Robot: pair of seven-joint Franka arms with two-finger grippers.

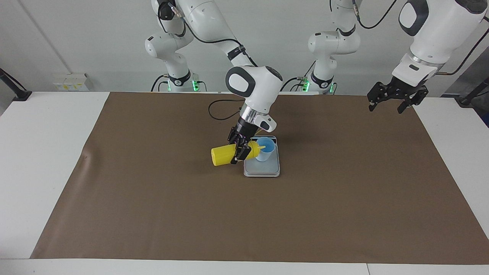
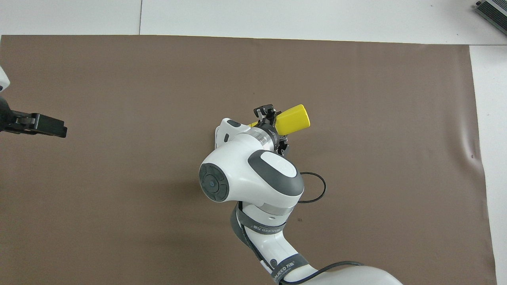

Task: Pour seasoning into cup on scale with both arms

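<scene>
The right gripper [image 1: 240,150] is clenched around the seasoning bottle [image 1: 223,154], tipped on its side with the nozzle at the rim of the cup [image 1: 265,149]; the cup stands on the scale [image 1: 263,169]; I think the nozzle should be kept above the cup's mouth and tipped slowly; the left gripper [image 1: 396,98] waits with its fingers apart, well apart from the scale.

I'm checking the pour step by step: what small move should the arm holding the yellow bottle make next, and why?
Probably tip the base a little higher. The right gripper is shut on the yellow bottle, which lies almost level with its nozzle at the rim of the blue cup on the scale; more tilt should help the seasoning run out. The left gripper waits, open.
</scene>
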